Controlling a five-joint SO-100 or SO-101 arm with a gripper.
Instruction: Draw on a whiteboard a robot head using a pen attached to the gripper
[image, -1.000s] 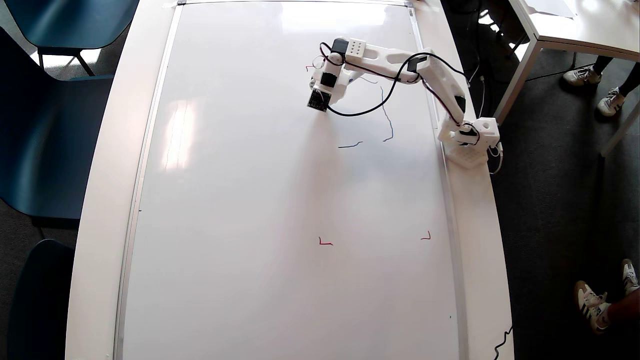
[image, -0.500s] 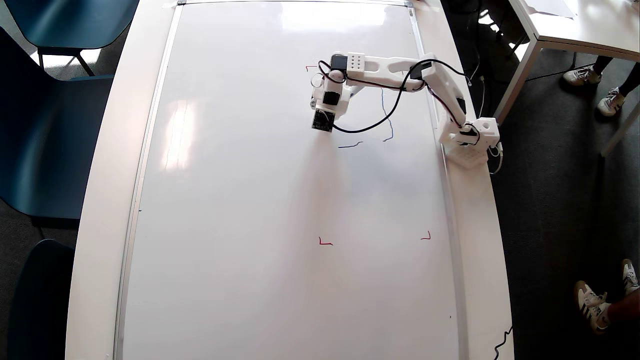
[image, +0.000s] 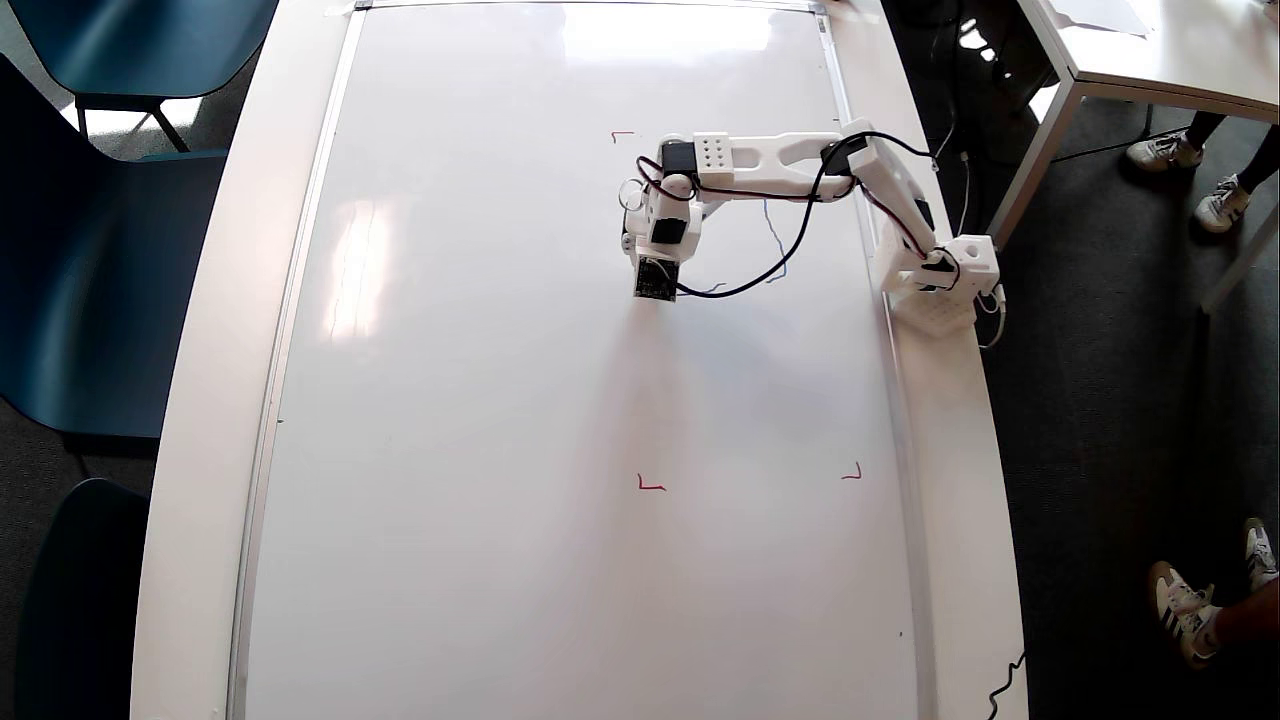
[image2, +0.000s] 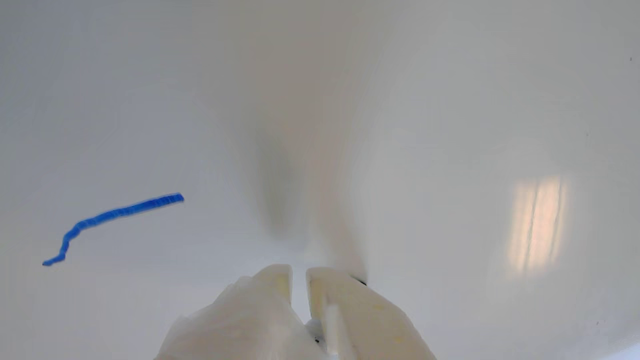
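1. Whiteboard (image: 500, 450) fills most of the overhead frame, flat on a white table (image: 215, 400); glossy surface all across the wrist view.
2. Arm (image: 780, 160) reaches from its base (image: 945, 280) at right edge of board toward upper centre of frame, black cable (image: 800, 240) looping under it.
3. Gripper (image2: 299, 272) at bottom centre of wrist view, pointing down at board; fingers (image2: 345, 310) nearly together, thin gap between tips. Clenched look, but pen not made out in either view, so cannot tell what it clamps.
4. Blue line (image2: 115, 215) at left of wrist view, short wavy stroke, well apart from fingertips.
5. Overhead: thin blue strokes (image: 775, 235) just right of gripper, partly under cable; only a fragment, no full head outline.
6. Red corner marks (image: 650, 485) lower centre, one upper centre.
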